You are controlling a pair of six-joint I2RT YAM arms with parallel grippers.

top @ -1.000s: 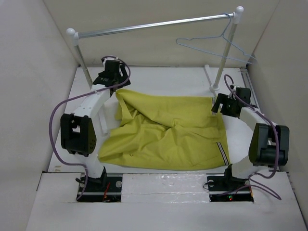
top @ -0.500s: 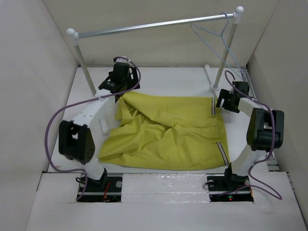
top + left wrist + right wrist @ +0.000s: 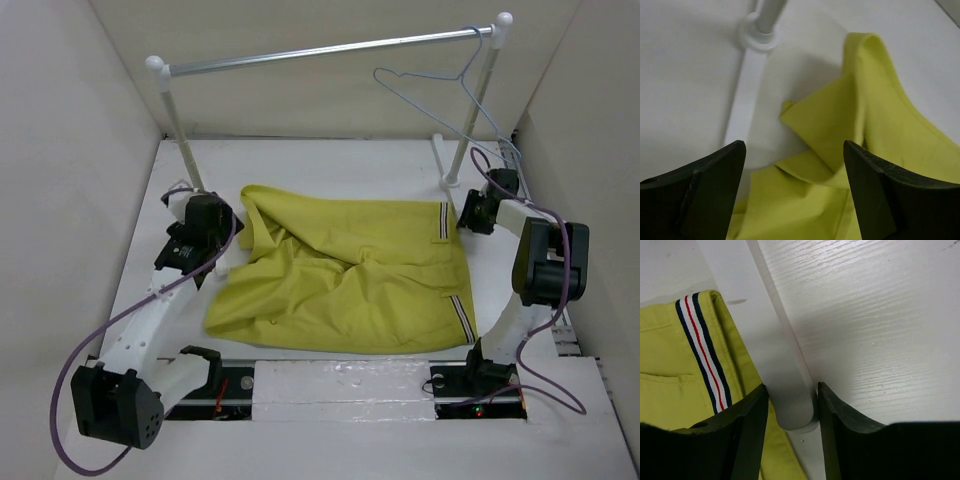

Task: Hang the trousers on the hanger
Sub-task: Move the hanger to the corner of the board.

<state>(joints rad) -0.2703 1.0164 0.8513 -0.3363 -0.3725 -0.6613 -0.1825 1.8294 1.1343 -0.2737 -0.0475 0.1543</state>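
Left hand (image 3: 792,150): spread, empty, above a folded leg (image 3: 830,130).
Right hand (image 3: 791,390): straddled the rail foot (image 3: 775,340); grip unclear.
Trousers (image 3: 350,280): looked soft, limp; striped waistband (image 3: 702,350) seemed the firmest hold.

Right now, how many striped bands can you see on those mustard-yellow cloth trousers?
2. One striped band lies near the far right corner of the mustard-yellow cloth trousers, the other along their near right edge; folds may hide more.
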